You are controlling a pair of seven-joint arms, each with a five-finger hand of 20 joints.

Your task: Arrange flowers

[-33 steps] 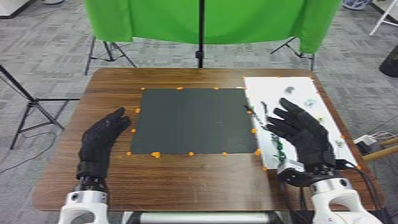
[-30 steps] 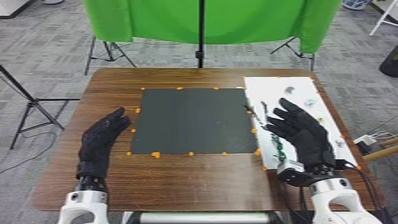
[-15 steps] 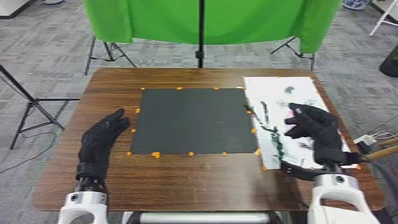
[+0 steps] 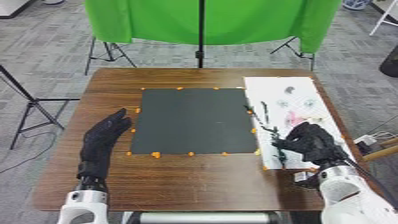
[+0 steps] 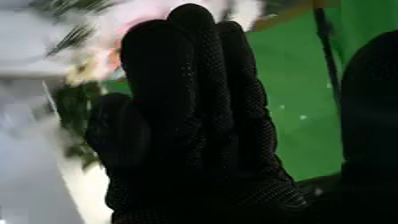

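The pink flower (image 4: 292, 118) lies on the white sheet (image 4: 265, 86), over on the right side of the brown table (image 4: 178, 185). Two pale flowers (image 4: 309, 103) lie near it, a bit farther from the robot. Long green stems (image 4: 266, 114) lie on the same sheet, between the pink flower and the big dark mat (image 4: 195, 120). The right hand (image 4: 313, 144) is low over the near part of the sheet, with its fingertips by the green stems. I can't tell if it touches them. In the right wrist view its fingers are bent inward and close side by side, and the thumb stands apart from them.

The left hand (image 4: 105, 135) is over the table, to the left of the mat. Its fingers are straight and close together, pointing away from the robot. Little orange bits (image 4: 156, 155) go around the mat. Past the table hangs a bright green cloth (image 4: 147, 20) with a thin black pole (image 4: 201, 32) in front of it
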